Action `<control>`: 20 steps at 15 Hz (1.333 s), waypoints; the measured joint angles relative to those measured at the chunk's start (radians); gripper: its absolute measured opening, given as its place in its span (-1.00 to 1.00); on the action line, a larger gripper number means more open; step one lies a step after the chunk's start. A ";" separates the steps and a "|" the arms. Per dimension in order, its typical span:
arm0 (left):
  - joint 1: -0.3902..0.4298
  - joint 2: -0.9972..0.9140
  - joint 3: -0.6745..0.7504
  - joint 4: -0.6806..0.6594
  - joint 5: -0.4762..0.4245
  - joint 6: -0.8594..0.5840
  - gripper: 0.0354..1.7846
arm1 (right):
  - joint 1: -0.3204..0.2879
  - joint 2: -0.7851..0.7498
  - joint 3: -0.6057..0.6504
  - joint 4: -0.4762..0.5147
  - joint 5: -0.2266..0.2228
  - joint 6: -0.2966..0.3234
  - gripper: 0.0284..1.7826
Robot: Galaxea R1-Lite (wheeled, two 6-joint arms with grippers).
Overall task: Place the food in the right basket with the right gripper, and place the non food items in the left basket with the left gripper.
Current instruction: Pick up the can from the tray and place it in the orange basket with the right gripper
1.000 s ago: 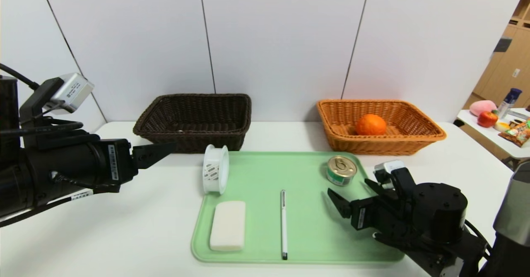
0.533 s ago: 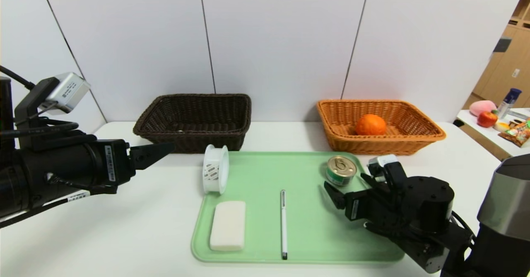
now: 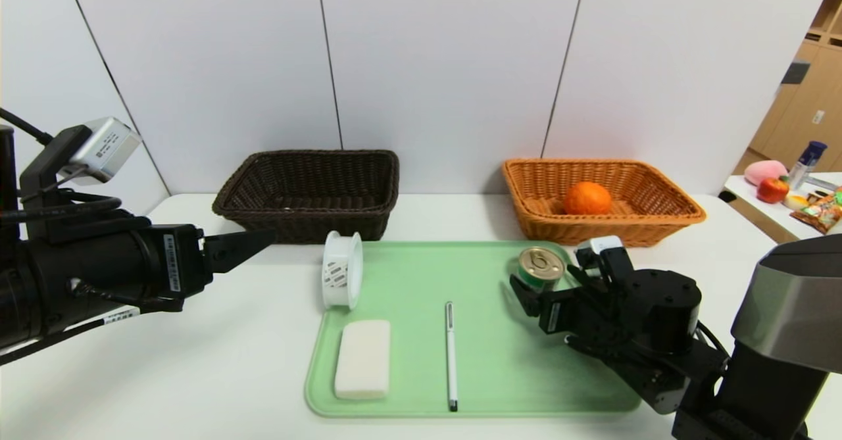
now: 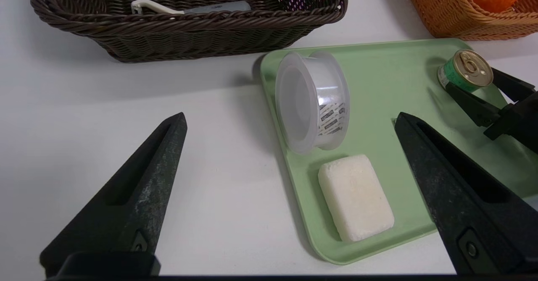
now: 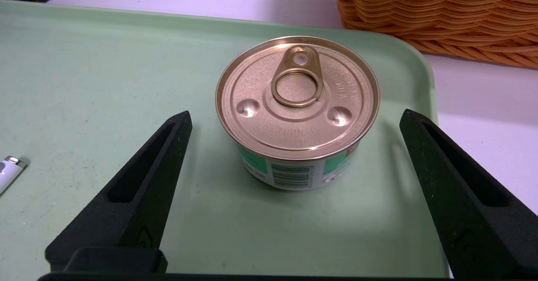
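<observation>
Gold-lidded can [image 5: 297, 113] stands upright between the right claw's [image 5: 294, 155] spread fingers, untouched.

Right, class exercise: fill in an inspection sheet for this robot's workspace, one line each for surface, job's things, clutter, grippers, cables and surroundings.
Surface: white table bearing a pale green plastic tray.
Job's things: on the tray, a gold-lidded green tin can, a white pen, a white rectangular block and a roll of clear tape standing on its edge. An orange lies in the orange wicker basket; a white-and-grey tool in the dark brown wicker basket.
Clutter: nothing seen.
Grippers: right gripper open, fingers either side of the can, not touching; left gripper open, above the table beside the tray.
Cables: black cables on the left arm.
Surroundings: white wall panels; side table with groceries.
</observation>
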 joint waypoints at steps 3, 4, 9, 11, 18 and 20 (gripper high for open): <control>0.000 -0.001 0.000 0.000 0.000 0.000 0.96 | 0.000 0.015 -0.012 0.000 0.002 0.000 0.91; 0.000 -0.001 0.000 0.000 0.000 0.000 0.96 | 0.000 0.018 -0.017 0.001 0.002 0.000 0.91; 0.000 -0.001 0.000 0.000 0.000 0.000 0.96 | -0.001 0.037 -0.039 0.001 0.003 -0.005 0.91; 0.000 -0.001 0.000 0.000 0.000 0.001 0.96 | -0.001 0.038 -0.040 0.001 0.004 -0.008 0.91; 0.000 0.004 -0.003 0.000 -0.002 0.001 0.96 | 0.004 -0.048 0.053 0.007 0.006 -0.033 0.91; 0.000 0.004 -0.003 0.000 -0.004 0.001 0.96 | 0.004 -0.106 0.102 0.016 0.004 -0.040 0.91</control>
